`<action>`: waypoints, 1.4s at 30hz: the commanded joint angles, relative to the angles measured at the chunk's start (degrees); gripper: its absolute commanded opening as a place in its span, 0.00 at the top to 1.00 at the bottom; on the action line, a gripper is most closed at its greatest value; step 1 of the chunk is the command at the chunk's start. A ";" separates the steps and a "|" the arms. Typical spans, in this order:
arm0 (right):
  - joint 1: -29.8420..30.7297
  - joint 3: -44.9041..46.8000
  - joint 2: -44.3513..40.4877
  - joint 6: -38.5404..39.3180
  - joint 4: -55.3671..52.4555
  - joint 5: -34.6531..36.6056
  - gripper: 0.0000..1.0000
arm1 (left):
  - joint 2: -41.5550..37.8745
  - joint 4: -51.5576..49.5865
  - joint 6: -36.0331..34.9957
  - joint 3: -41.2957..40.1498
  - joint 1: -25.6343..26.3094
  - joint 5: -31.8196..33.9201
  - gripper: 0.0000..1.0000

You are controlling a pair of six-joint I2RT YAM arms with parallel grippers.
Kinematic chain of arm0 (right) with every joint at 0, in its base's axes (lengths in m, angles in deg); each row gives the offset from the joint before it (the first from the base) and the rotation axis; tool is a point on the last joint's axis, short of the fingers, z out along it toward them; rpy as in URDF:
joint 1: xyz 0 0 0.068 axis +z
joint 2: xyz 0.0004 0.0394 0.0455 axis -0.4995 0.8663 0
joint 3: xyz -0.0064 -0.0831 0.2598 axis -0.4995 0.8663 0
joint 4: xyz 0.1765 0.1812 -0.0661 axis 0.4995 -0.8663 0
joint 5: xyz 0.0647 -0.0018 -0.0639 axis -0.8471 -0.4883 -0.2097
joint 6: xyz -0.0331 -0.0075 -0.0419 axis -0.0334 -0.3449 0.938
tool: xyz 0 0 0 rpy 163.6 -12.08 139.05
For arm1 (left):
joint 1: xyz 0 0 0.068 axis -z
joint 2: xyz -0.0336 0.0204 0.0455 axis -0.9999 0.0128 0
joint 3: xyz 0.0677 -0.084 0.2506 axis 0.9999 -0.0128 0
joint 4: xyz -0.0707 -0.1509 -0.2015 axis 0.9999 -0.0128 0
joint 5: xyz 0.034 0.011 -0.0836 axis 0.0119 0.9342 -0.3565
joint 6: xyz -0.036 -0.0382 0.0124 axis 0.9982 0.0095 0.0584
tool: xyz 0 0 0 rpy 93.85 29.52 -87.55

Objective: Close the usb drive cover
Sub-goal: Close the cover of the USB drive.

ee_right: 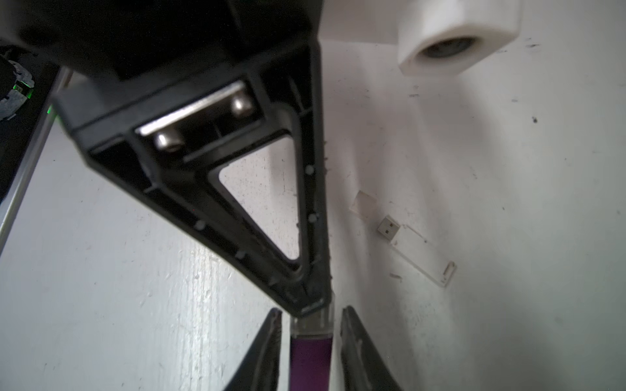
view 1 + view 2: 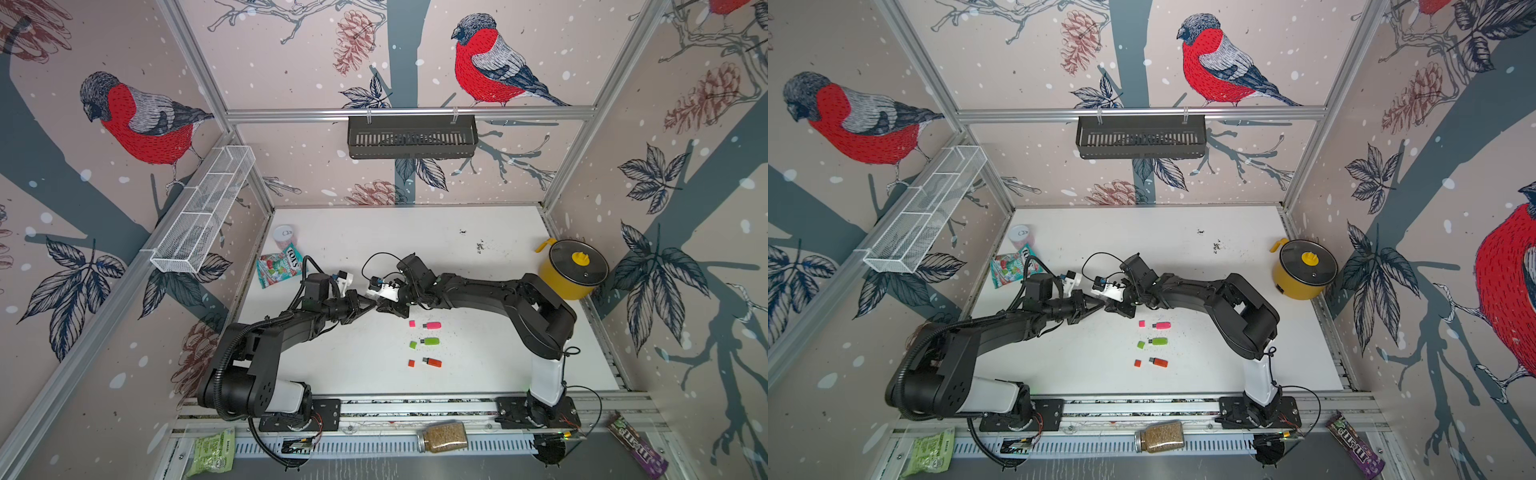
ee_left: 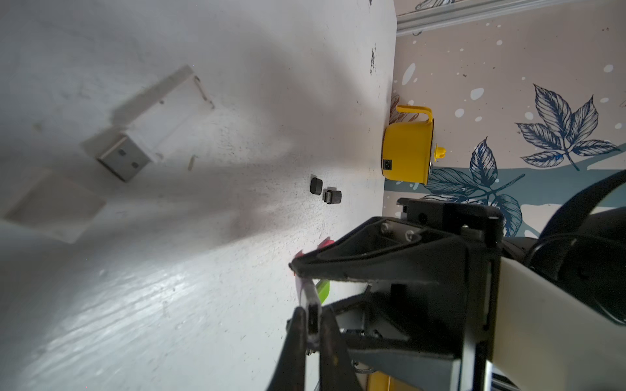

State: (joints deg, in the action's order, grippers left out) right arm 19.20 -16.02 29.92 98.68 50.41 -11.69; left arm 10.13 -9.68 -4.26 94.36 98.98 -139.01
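3 usb drives lie in a column on the table, a cap left of each.

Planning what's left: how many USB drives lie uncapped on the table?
5: pink drive, green drive, orange drive in a column between the arms; white drive and black drive seen in wrist views. The left gripper holds a purple drive. Arms may hide others.

- Table: white, scuffed; dark specks toward the back.
- 3 uncapped drives in a column, each with its cap just beside it:
  - pink drive, pink cap
  - green drive, green cap
  - orange drive, orange cap
- White drive, with the clear cap near its plug, not touching.
- Black drive, black cap beside it.
- Pot: yellow, lidded, at the right edge.
- Candy bag and can, at the left edge.
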 commanded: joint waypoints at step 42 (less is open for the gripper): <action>1.30 2.89 -3.58 -0.36 5.50 5.32 0.81 | -0.52 4.41 2.25 -1.81 0.51 -3.65 1.00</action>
State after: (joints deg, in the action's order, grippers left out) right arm 20.36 -12.98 27.17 99.51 50.44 -5.81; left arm 9.39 -6.48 -2.80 93.11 99.18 -141.55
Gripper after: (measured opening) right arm 0.199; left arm 0.094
